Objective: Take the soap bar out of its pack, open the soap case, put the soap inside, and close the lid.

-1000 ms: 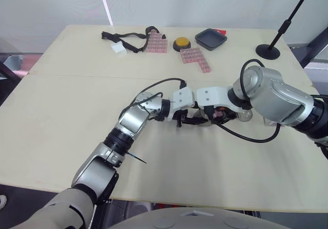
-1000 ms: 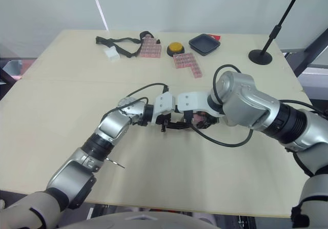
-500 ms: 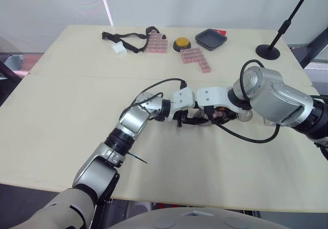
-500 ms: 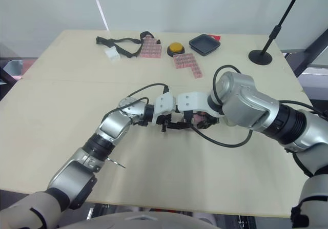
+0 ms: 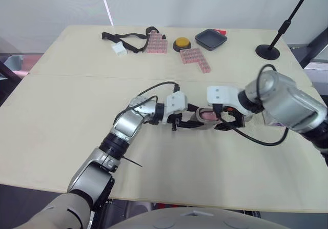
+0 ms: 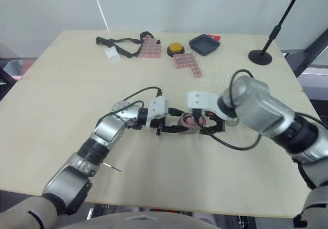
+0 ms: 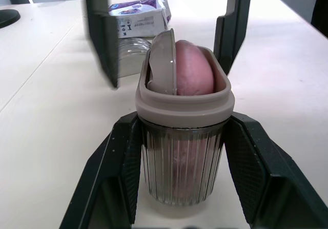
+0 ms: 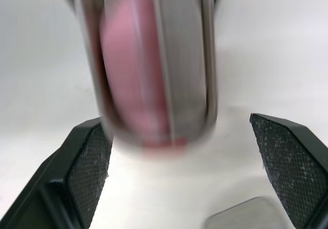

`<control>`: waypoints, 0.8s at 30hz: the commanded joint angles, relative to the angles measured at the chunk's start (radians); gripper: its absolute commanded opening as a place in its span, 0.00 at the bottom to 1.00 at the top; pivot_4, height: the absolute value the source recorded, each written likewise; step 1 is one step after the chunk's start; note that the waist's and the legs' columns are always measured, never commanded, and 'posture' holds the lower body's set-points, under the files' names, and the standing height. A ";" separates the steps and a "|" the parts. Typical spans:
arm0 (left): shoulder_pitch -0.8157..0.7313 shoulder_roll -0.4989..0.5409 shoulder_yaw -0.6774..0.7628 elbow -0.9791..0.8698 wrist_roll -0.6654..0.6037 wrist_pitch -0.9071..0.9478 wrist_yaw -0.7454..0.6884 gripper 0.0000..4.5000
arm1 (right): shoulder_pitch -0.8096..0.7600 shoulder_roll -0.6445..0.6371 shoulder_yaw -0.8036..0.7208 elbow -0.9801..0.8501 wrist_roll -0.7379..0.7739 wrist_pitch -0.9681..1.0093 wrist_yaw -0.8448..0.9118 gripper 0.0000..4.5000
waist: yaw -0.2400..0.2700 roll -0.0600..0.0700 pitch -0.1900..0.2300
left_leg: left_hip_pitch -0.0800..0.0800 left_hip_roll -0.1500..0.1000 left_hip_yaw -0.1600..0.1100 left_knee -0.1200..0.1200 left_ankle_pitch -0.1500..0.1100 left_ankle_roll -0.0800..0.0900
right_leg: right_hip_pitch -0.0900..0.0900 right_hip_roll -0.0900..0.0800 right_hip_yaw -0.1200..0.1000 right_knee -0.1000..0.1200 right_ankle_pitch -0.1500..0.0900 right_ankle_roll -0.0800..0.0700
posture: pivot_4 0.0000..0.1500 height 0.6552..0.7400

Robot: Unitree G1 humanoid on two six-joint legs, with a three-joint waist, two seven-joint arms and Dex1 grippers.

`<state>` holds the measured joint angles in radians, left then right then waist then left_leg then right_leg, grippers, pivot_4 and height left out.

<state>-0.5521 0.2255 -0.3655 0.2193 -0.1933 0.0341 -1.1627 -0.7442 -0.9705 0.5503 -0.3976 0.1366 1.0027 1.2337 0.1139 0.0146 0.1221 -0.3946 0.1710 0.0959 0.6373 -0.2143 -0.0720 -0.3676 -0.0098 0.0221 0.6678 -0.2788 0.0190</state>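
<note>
My left gripper is shut on the soap case, a ribbed clear tub with a grey rim that stands upright, its mouth up. The pink soap bar sits inside it, with a grey insert leaning against the soap. My right gripper is open at the case's mouth, a finger on each side and not touching it. In the right wrist view the blurred case lies ahead of the wide-apart fingers. The white and purple soap pack and a clear lid lie behind the case.
At the back of the table are a black strap, a small white block, two stacks of pink blocks, a yellow button, a black tray and a stand's round base.
My right gripper has opened wider at the case's mouth and my left gripper has shifted slightly left, so the case with the pink soap now shows between them.
</note>
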 commanded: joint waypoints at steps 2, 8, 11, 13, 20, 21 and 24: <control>0.057 0.040 0.076 -0.031 -0.071 -0.070 -0.044 0.42 | 0.206 0.007 -0.278 -0.032 0.115 -0.152 -0.046 0.99 | 0.004 0.000 0.000 | 0.000 0.000 0.000 0.000 0.000 0.000 | 0.000 0.000 0.000 -0.001 0.000 0.000 | 1.00 1.00; 0.151 0.063 0.143 -0.084 -0.177 -0.033 -0.070 0.42 | 0.543 0.142 -0.586 -0.007 0.223 -0.426 -0.130 0.99 | 0.006 0.000 0.000 | -0.001 -0.001 0.000 0.000 0.000 0.000 | -0.001 -0.001 0.000 -0.001 0.000 0.000 | 1.00 1.00; 0.188 0.068 0.171 -0.031 -0.171 -0.085 -0.066 0.42 | 0.682 0.286 -0.706 0.036 0.290 -0.581 -0.172 0.99 | 0.003 -0.001 -0.001 | -0.001 -0.001 0.000 0.000 0.000 0.001 | -0.001 -0.002 -0.001 -0.003 0.000 0.000 | 1.00 1.00; 0.196 0.069 0.171 -0.011 -0.156 -0.121 -0.072 0.42 | 0.755 0.329 -0.716 0.065 0.271 -0.704 -0.156 0.99 | 0.000 0.000 -0.002 | -0.001 -0.001 0.000 0.000 -0.001 0.001 | -0.001 -0.002 -0.001 -0.005 0.000 0.000 | 1.00 1.00; 0.180 0.056 0.159 0.001 -0.140 -0.174 -0.076 0.42 | 0.874 0.397 -0.705 0.115 0.260 -0.876 -0.184 0.99 | -0.028 0.000 -0.002 | 0.001 -0.002 0.000 -0.001 0.000 0.003 | 0.001 -0.004 -0.002 -0.006 0.000 0.000 | 1.00 1.00; 0.177 0.054 0.158 0.004 -0.136 -0.180 -0.074 0.42 | 0.876 0.403 -0.707 0.121 0.260 -0.891 -0.191 0.99 | -0.033 0.000 -0.002 | 0.001 -0.003 0.000 -0.001 0.000 0.004 | 0.001 -0.004 -0.002 -0.006 0.000 0.000 | 1.00 1.00; 0.174 0.049 0.155 0.009 -0.125 -0.188 -0.071 0.42 | 0.880 0.415 -0.712 0.128 0.270 -0.914 -0.212 0.99 | -0.039 0.000 -0.002 | 0.001 -0.003 0.000 -0.002 0.000 0.004 | 0.001 -0.004 -0.003 -0.006 0.000 0.000 | 1.00 1.00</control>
<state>-0.3639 0.2745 -0.2167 0.2398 -0.3113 -0.1307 -1.2368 0.1343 -0.5558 -0.1321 -0.2544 0.3818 0.1138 1.0314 0.0746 0.0148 0.1203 -0.3933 0.1683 0.0954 0.6350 -0.2144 -0.0680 -0.3662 -0.0138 0.0195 0.6614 -0.2791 0.0186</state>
